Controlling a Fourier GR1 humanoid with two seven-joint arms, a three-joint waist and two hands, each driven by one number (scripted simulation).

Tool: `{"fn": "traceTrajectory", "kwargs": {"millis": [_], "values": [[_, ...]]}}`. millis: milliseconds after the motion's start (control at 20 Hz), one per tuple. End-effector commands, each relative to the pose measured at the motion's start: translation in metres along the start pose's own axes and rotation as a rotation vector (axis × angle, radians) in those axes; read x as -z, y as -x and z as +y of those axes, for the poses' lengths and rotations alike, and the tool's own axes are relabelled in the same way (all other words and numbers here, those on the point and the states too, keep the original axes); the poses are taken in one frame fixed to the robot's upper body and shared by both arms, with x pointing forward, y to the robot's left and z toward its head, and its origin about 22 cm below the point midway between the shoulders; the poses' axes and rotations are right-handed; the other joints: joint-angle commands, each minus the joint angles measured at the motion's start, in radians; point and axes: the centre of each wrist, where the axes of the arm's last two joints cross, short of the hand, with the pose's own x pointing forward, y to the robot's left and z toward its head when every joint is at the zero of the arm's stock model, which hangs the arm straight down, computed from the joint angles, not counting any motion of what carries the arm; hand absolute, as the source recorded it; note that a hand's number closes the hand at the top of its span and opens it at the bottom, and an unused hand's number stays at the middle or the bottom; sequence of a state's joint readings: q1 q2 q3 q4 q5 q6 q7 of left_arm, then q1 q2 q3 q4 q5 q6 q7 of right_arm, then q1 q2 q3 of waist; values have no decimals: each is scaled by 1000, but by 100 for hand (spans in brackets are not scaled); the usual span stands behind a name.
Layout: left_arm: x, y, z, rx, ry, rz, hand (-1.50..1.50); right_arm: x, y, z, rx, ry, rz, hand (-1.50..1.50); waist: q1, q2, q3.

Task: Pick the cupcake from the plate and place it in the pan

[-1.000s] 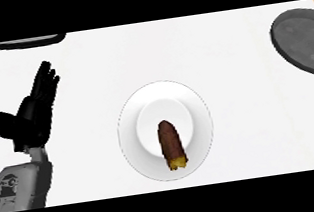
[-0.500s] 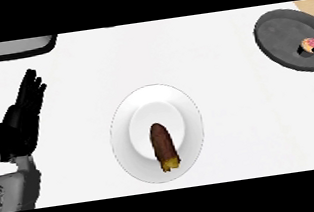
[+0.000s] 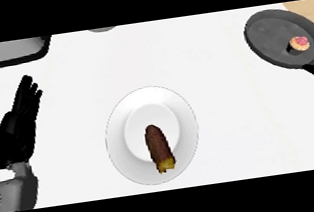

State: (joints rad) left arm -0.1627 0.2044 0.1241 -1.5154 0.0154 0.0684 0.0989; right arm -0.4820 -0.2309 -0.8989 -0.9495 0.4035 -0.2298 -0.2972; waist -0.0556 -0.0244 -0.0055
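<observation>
Cupcake sits in the pan

Cupcake (image 3: 300, 43) lies inside my dark pan (image 3: 269, 36) near its right rim, pink top facing up; I cannot tell a long axis. On the white plate (image 3: 130, 132) a brown sweet potato (image 3: 158, 145) points up-down. My left hand (image 3: 14, 130) rests open, fingers straight, holding nothing. A grey object (image 3: 3, 53) sits at top left.

Brown sweet potato (image 3: 159, 147); grey appliance (image 3: 5, 52) at counter's top-left edge.
</observation>
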Motion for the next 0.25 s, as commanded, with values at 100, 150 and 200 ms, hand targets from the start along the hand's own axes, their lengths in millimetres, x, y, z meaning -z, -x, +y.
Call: {"fn": "traceTrajectory", "kwargs": {"millis": [100, 150, 200], "values": [[6, 4, -4, -6, 9, -5, 0, -49, -25, -7, -27, -4, 22, -150, 4, 9, 0], [4, 4, -4, 10, 1, -28, 0, -58, -25, -21, -50, -11, 29, -150, 3, 9, 0], [2, 1, -5, 4, 10, -9, 0, -67, -36, -12, -52, -8, 21, -150, 22, 11, 2]]}}
